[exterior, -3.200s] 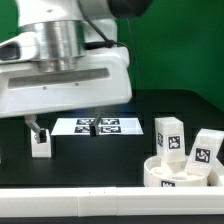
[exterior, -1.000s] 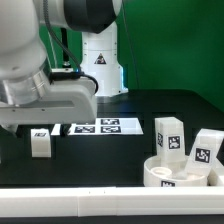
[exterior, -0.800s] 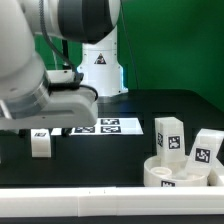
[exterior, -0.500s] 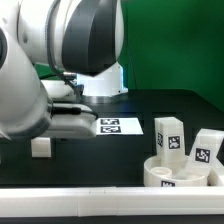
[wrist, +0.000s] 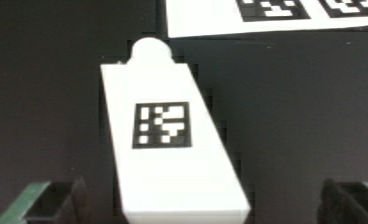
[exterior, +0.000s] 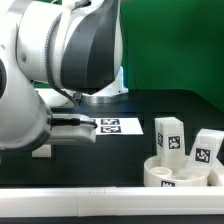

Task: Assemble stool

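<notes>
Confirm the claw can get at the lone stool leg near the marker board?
Likely yes. Wrist view shows the leg between the fingers of the open claw, nothing else in the gap, the marker board apart beyond it. Height above the leg can't be judged.

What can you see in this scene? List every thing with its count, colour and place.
legs: three, white, tagged; one at the gripper, two at the exterior view's right by the seat.
seat: one, white, round, exterior view's lower right.
marker board: one, white, mid-table.
bar: one, white, along the front.
table: one, black.
arm: one, white, exterior view's left.
gripper: one, open, astride a leg.
</notes>
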`<action>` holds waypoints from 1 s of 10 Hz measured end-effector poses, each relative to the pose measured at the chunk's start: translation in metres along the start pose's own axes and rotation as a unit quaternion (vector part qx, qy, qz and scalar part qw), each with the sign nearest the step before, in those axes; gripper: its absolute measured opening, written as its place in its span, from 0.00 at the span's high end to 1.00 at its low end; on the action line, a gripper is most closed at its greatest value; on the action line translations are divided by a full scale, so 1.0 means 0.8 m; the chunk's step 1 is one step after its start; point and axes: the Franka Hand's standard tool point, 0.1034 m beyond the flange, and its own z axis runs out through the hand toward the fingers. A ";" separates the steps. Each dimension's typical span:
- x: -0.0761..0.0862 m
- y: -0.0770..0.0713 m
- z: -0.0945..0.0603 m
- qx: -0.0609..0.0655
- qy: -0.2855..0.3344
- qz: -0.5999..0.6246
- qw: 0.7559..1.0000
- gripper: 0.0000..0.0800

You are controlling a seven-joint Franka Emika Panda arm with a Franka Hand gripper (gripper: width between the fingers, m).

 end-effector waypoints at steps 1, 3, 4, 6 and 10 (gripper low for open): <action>0.002 0.002 0.004 0.000 0.001 0.000 1.000 0.19; 0.009 0.004 0.011 -0.002 0.009 0.001 1.000 0.19; 0.008 0.004 0.013 -0.002 0.014 0.002 1.000 0.19; 0.008 0.004 0.014 -0.002 0.013 0.003 1.000 0.38; 0.008 0.004 0.013 -0.001 0.014 0.002 1.000 0.60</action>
